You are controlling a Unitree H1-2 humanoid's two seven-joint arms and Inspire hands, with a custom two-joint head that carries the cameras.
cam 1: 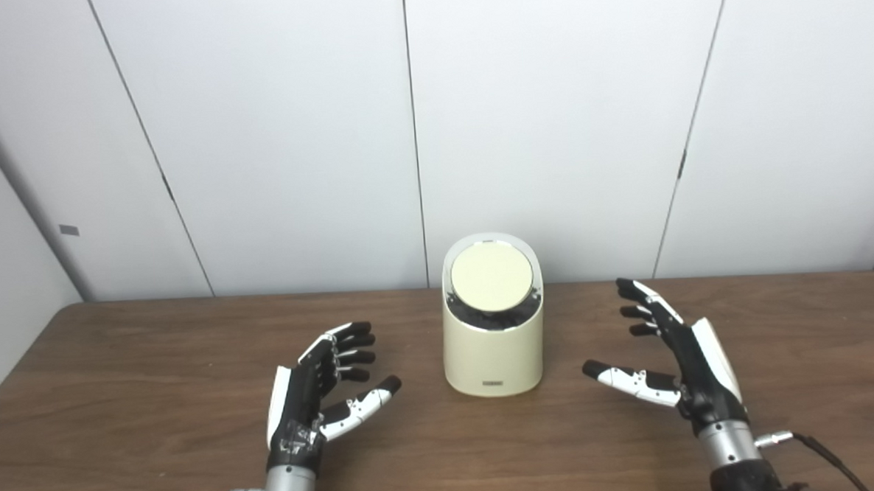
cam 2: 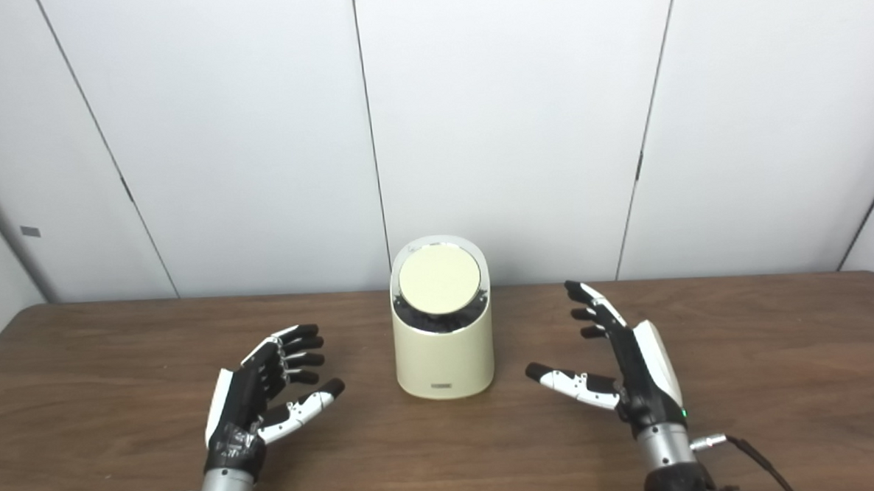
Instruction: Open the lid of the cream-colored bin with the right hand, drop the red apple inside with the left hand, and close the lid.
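A cream-colored bin [cam 1: 494, 346] stands upright at the middle of the wooden table [cam 1: 119, 407]. Its round lid [cam 1: 491, 277] lies tilted toward me within the rim, with a dark gap along its lower edge. My left hand [cam 1: 318, 387] is open and empty, left of the bin and apart from it. My right hand [cam 1: 671, 361] is open and empty, right of the bin and apart from it. No red apple shows in either view.
White wall panels [cam 1: 550, 122] rise right behind the table's far edge. The table's left corner [cam 1: 60, 310] is rounded. Thin cables run off both wrists near the bottom edge.
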